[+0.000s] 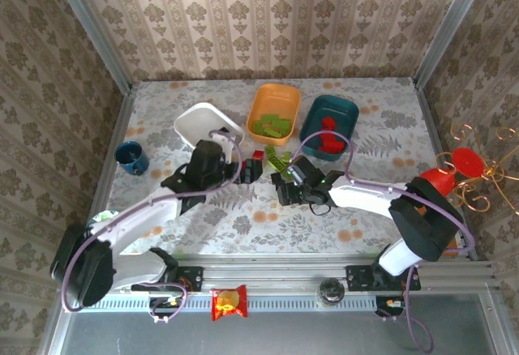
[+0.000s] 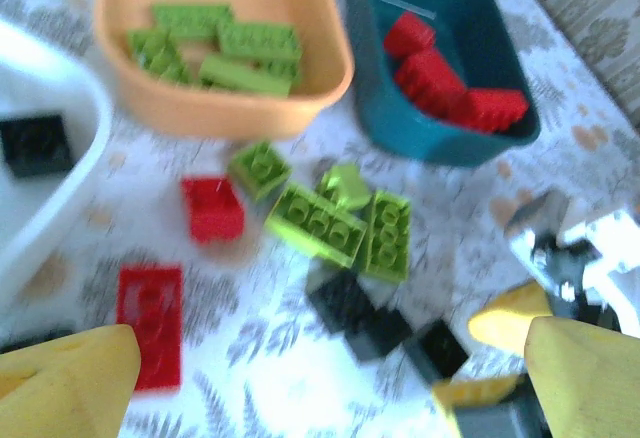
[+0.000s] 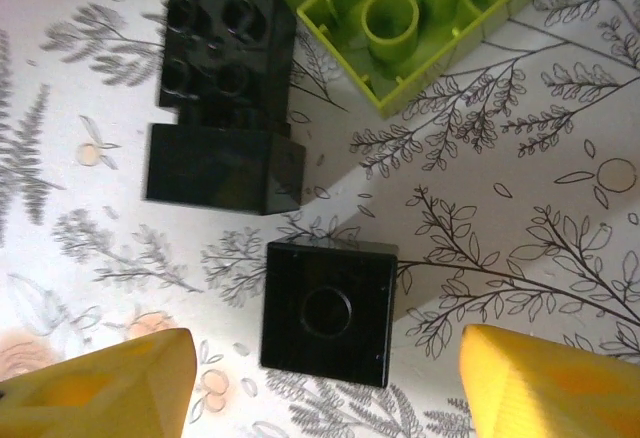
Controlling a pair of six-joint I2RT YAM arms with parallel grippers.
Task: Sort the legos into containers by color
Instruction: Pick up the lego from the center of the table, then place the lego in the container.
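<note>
My right gripper [image 3: 325, 346] is open low over the table, its yellow fingers either side of an upturned black square lego [image 3: 325, 310] without touching it. Two more black legos [image 3: 225, 108] and a lime green one [image 3: 420, 13] lie just beyond. My left gripper [image 2: 325, 388] is open and empty above loose red [image 2: 150, 323], green [image 2: 315, 223] and black [image 2: 355, 308] legos. The orange container [image 1: 272, 89] holds green legos, the teal container [image 1: 345, 105] red ones, and the white container [image 1: 188, 120] a black one [image 2: 35, 143].
A dark blue cup [image 1: 131, 158] stands at the left of the table. A red-and-yellow snack packet [image 1: 229, 302] lies on the front rail. A red and wire ornament [image 1: 458, 168] sits past the right edge. The two grippers work close together mid-table.
</note>
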